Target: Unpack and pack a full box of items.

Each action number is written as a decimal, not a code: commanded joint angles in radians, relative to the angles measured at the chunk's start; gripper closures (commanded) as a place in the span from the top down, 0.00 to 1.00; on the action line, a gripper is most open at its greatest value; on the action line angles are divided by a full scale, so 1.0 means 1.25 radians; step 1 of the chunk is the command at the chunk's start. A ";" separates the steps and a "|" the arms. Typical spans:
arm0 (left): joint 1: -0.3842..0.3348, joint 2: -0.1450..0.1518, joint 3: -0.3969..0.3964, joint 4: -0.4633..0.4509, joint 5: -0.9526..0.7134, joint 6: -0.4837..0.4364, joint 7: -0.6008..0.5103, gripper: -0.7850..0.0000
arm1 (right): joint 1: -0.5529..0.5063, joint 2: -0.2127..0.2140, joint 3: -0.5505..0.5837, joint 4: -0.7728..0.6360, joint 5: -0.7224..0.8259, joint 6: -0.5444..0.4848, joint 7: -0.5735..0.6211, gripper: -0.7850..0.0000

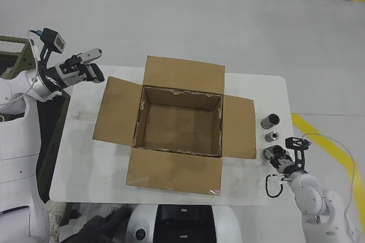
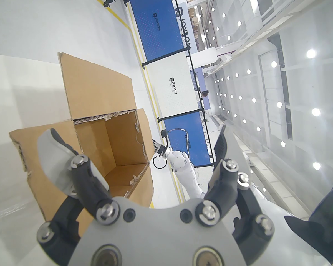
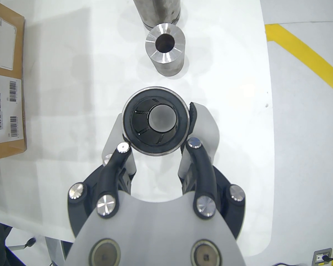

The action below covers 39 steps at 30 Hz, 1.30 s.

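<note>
Right claw (image 3: 156, 124) grips bearing (image 3: 155, 96); far cylinder (image 3: 158, 4) top cut off.

Bright, even light falls from rows of ceiling lamps (image 2: 310, 53) (round white spots, flaring slightly). The white table (image 1: 255, 182) carries only soft, pale shadows. The metal cylinder (image 3: 166, 56) glints on top. Wrist views bow straight lines near their edges.

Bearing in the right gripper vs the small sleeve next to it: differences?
The bearing looks wider than the sleeve. The bearing's bore is black-lined with grooves; the sleeve's is plain bright steel. The bearing sits between the right gripper's fingers; the sleeve stands free on the table. Both are upright hollow metal cylinders.
</note>
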<state>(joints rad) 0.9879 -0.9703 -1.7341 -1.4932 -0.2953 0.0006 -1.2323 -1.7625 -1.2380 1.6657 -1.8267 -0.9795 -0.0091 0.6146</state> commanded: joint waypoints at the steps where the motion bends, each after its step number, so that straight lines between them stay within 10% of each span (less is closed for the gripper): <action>1: 0.000 0.000 0.000 0.000 0.000 0.000 0.000 1.00 | 0.003 0.000 -0.003 0.004 -0.002 0.003 -0.001 0.21; 7: 0.000 0.000 0.000 0.000 0.000 0.000 0.000 1.00 | 0.012 0.001 -0.010 0.014 -0.007 0.009 -0.001 0.51; 8: 0.000 0.000 0.000 0.000 0.000 0.000 0.000 1.00 | 0.013 0.001 -0.011 0.014 -0.007 0.010 -0.001 0.72; 11: 0.000 0.000 0.000 0.000 0.000 0.000 0.000 1.00 | 0.014 0.002 -0.012 0.016 -0.009 0.012 -0.002 0.89; 39: 0.000 0.000 0.000 0.000 0.000 0.000 0.000 1.00 | -0.129 0.011 0.083 -0.162 0.043 -0.024 -0.022 0.99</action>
<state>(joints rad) 0.9879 -0.9703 -1.7341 -1.4932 -0.2953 0.0006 -1.2323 -1.9305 -1.2248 1.7742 -2.0356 -0.9246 -0.0401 0.5848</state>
